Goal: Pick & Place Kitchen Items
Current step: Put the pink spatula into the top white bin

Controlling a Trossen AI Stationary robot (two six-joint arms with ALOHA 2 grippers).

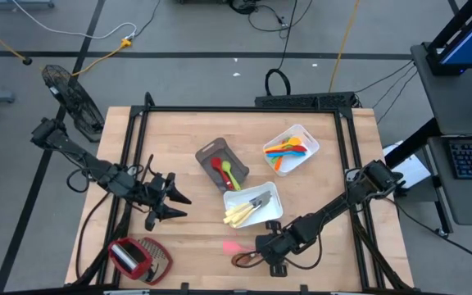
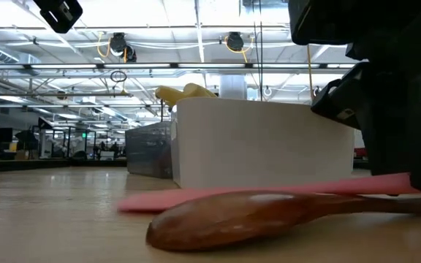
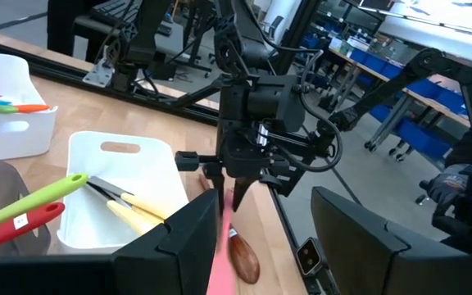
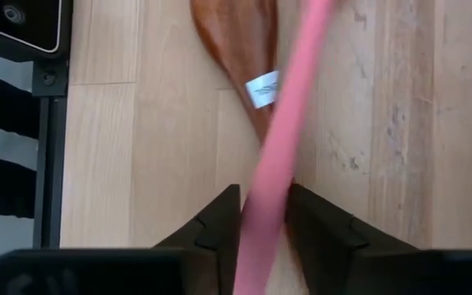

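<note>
My right gripper (image 1: pixel 262 246) is low over the table's near edge, closing on a pink plastic utensil (image 4: pixel 289 123). The utensil also shows in the low view (image 2: pixel 269 193). A brown wooden spoon (image 4: pixel 236 41) lies flat on the table under the pink utensil, which crosses its handle. The spoon also shows in the low view (image 2: pixel 254 215). My left gripper (image 1: pixel 184 206) is open and empty above the table's left part. It points toward the right gripper (image 3: pixel 238 176). My right gripper has the pink utensil's handle (image 4: pixel 262 201) between its two fingers (image 4: pixel 220 221). The fingers come from above, pointing down, and lie across the handle. The utensil's free end (image 2: pixel 141 203) lies on the table, and the strip runs over the wooden spoon's handle.
A white tray (image 1: pixel 262 190) with pale-handled knives stands just beyond the right gripper. A second white tray (image 1: pixel 308 138) holds coloured utensils at the far right. A grey bin (image 1: pixel 207 153) holds a red and a green utensil. A red-and-wire-mesh gadget (image 1: pixel 138 258) lies at the near left.
</note>
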